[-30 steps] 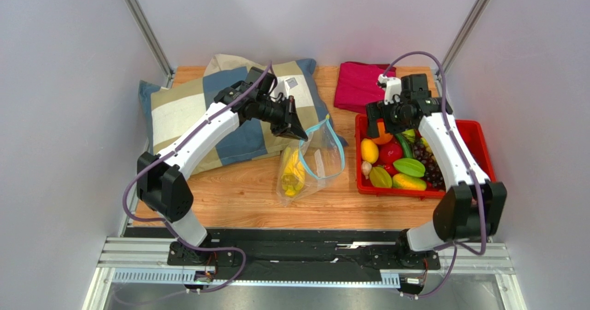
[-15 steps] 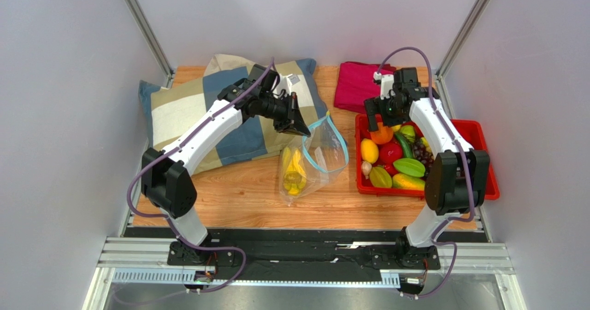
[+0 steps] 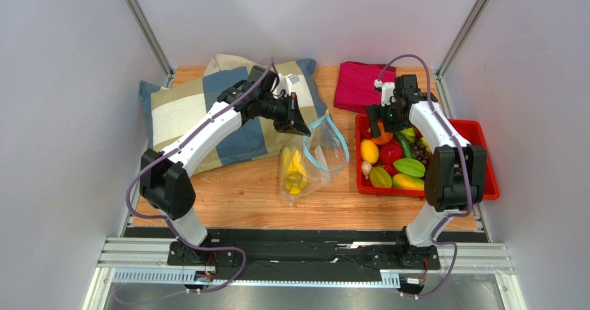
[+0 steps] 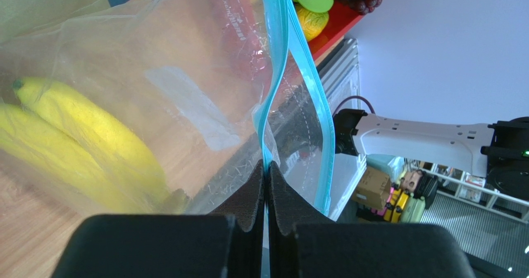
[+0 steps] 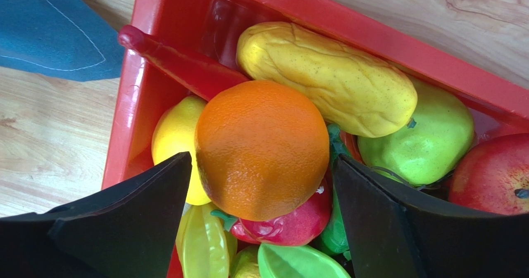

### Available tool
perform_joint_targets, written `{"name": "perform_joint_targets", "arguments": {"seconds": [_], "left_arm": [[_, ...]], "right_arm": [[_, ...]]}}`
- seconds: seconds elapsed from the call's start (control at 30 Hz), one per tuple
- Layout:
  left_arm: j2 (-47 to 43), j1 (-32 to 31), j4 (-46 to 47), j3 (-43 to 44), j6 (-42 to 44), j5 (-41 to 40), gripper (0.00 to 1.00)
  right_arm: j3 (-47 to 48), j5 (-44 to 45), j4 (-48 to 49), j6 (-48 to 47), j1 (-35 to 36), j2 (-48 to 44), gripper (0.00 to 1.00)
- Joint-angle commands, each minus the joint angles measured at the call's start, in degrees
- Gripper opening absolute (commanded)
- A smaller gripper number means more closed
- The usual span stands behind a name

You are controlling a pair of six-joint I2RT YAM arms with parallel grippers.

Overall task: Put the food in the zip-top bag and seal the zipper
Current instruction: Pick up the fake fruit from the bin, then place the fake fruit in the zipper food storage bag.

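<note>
The clear zip-top bag [image 3: 313, 159] stands on the table with the yellow banana bunch [image 3: 293, 172] inside. My left gripper [image 3: 302, 130] is shut on the bag's teal zipper strip [image 3: 344, 146] and holds the mouth up and open. The left wrist view shows the pads [image 4: 254, 191] pinching the strip [image 4: 273, 86], with the bananas [image 4: 93, 129] behind the plastic. My right gripper [image 3: 381, 126] is open over the back left corner of the red tray [image 3: 478, 129]. Its jaws stand on either side of the orange [image 5: 262, 148], which rests on the other fruit.
The tray [image 5: 149, 18] also holds a yellow lemon [image 3: 369, 151], red apple [image 3: 391, 152], green mango [image 3: 410, 167] and purple grapes [image 3: 431, 168]. A checked pillow [image 3: 180, 116] lies at the back left. A magenta cloth [image 3: 360, 82] lies behind the tray.
My right gripper has moved down in the tray to sit round the orange, its arm swinging in. My left gripper has shifted the bag mouth slightly.
</note>
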Motion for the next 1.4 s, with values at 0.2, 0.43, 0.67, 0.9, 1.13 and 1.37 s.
{"name": "perform_joint_targets", "arguments": {"seconds": [0.2,0.43,0.67,0.9,1.13,1.37], "left_arm": [[-2.7,-0.2,2.2,-0.9,0.9,-0.9,0.00],[-2.6,-0.3,2.2,-1.1,0.9,-0.4,0.00],[-2.7,-0.3,2.3,-1.6,0.7,0.6,0.00],[-2.7,-0.3,2.2,-1.5,1.0,1.1,0.00],[-2.4,-0.3,2.3,-1.0,1.0,1.8,0.00],[-2.2,-0.3,2.6,-1.0,1.0,1.8,0.00]], "right_arm": [[0.9,-3.2,1.5,-1.7,-1.8,-4.5,0.55],[4.6,-17.3,-5.0,0.7,-1.9,-17.9,0.39],[2.7,-26.9,-2.3,5.7,8.9,-30.3,0.39],[-1.4,-20.9,-1.2,4.3,23.2,-32.1,0.41],[-2.9,-21.2,0.7,5.2,25.5,-29.6,0.59],[-0.3,-17.5,-0.9,6.5,25.4,-29.2,0.97]]}}
